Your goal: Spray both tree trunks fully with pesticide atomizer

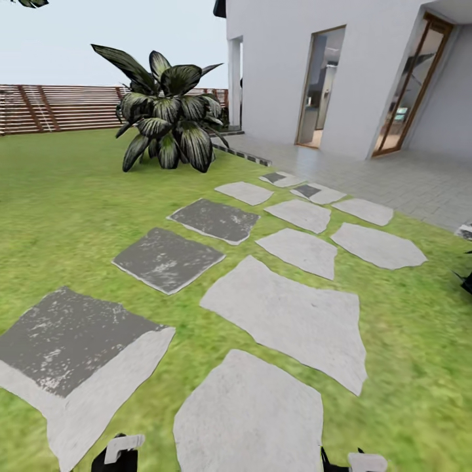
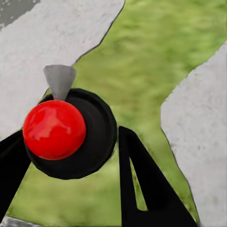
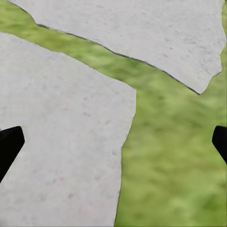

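The pesticide atomizer (image 2: 71,137), a round black body with a glossy red knob and a small grey nozzle, sits between the two black fingers of my left gripper (image 2: 71,135), which is shut on it above the grass. My right gripper (image 3: 116,139) is open, its fingertips far apart over a pale paving stone (image 3: 61,142) and a strip of lawn. In the head view, the ends of my left arm (image 1: 121,452) and right arm (image 1: 357,462) show at the lower edge. The floor is green lawn (image 1: 59,203) with grey stepping stones (image 1: 288,314). The trees and their trunks are out of view.
A low broad-leaved dark plant (image 1: 167,121) stands on the lawn ahead. Behind it runs the reddish slat fence (image 1: 59,108). A white house (image 1: 314,65) with open doorways and a paved terrace (image 1: 393,177) is at the right. A dark object (image 1: 467,282) pokes in at the right edge.
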